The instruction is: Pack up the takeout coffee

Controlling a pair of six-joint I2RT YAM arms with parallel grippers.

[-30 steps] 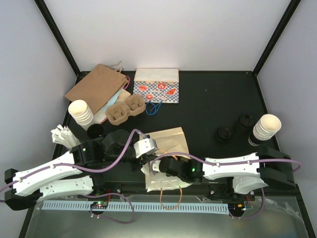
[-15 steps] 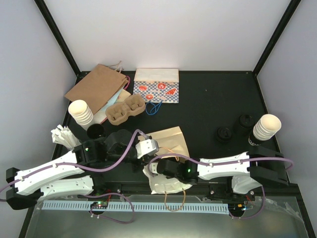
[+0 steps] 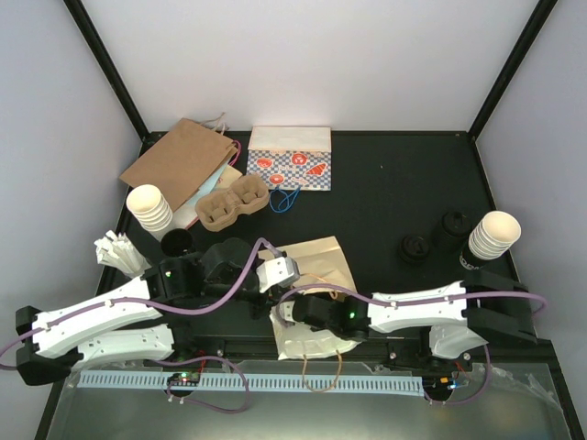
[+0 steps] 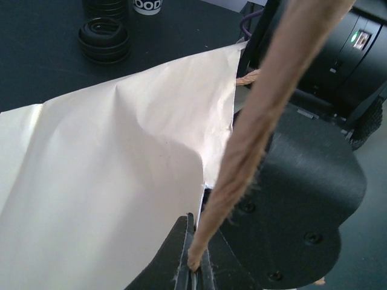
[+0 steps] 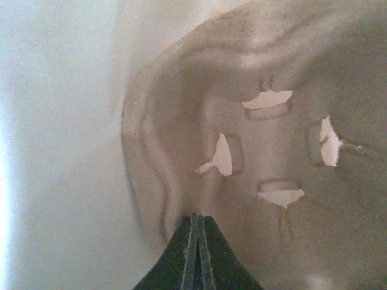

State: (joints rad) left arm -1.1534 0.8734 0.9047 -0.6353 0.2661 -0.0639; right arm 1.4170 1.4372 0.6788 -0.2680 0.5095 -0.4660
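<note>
Around me stood three pale, bare walls, a back wall [image 3: 303,55], a left wall [image 3: 46,137] and a right wall [image 3: 550,165], with a slanting black post [image 3: 104,64] at one far corner and a second post [image 3: 514,64] at the other. The table top [image 3: 385,192] was matt black, and along its near edge lay a white slotted rail [image 3: 275,380], with a dull grey metal ledge [image 3: 367,417] nearer still. The light was soft and even, throwing only faint shadows and a pale sheen on the ledge.

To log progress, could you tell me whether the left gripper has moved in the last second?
Yes: the left gripper shifted slightly right, away from the cup stack.
</note>
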